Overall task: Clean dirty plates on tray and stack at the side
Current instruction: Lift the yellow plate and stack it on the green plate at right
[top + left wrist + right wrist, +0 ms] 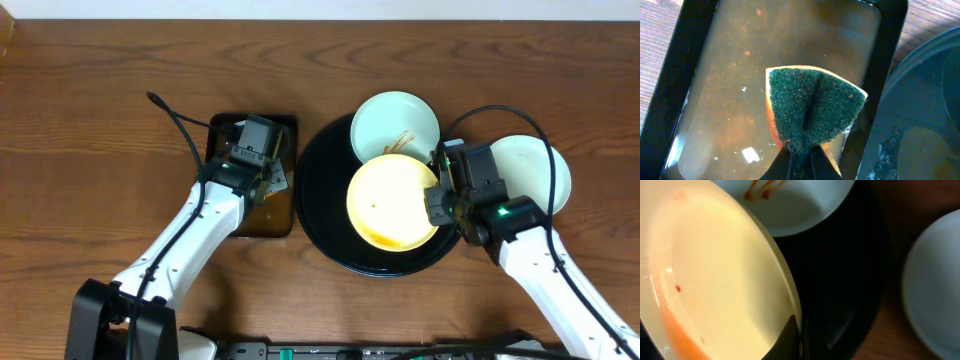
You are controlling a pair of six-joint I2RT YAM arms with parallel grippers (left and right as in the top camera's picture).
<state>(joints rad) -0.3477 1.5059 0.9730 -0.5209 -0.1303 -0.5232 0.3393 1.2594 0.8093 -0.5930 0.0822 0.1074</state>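
Observation:
The pale yellow plate (392,202) is held tilted over the round black tray (318,205), its right rim pinched by my right gripper (437,196); the right wrist view shows the plate (715,275) with orange sauce pooled at its low edge and the gripper (796,335) on its rim. A mint-blue plate (395,122) with sauce streaks lies at the tray's back, also in the right wrist view (790,207). Another mint-blue plate (535,170) sits on the table to the right. My left gripper (262,172) is shut on a green-and-orange sponge (810,107).
The sponge hangs over a rectangular black pan (285,215) of brownish water (735,85), left of the tray. The tray's rim shows in the left wrist view (920,55). Wooden table (90,120) surrounds everything.

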